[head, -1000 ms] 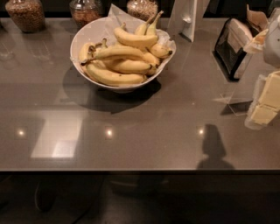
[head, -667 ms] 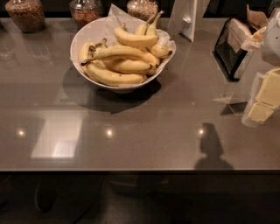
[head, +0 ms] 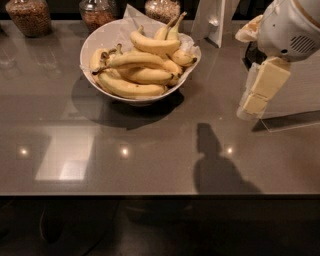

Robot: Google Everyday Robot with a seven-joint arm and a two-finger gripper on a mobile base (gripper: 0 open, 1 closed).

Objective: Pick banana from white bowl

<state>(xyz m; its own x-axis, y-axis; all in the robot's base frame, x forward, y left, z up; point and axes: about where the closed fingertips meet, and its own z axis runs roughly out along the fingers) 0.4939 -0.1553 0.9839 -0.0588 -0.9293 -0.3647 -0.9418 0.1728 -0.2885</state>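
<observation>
**Banana in the bowl, gripper far off to the right**

The banana (head: 134,60) lies in the bowl (head: 106,39), on top of the pile and across the middle. It is long and thin. Its dark stem end points left, close to the bowl's left rim. Its other end reaches toward the right side.

Fatter bananas (head: 131,89) lie under it and behind it. 2 stems stick up at the back. Crinkly white paper (head: 131,15) lines the bowl and pokes up over the rim at the back.

The bowl sits on the dark grey counter (head: 150,170), toward the back left. Behind it, 3 glass jars (head: 30,16) of brown grains stand in a row along the back edge. A white stand (head: 214,20) is at the back, just to the right of the bowl.

The gripper (head: 251,107) is on the right side, well apart from the bowl. It is cream colored and hangs from a white arm (head: 292,27). It points down and a bit left, above the counter. It is open. It touches no banana.

A dark shadow (head: 215,167) lies on the counter near the front.
</observation>
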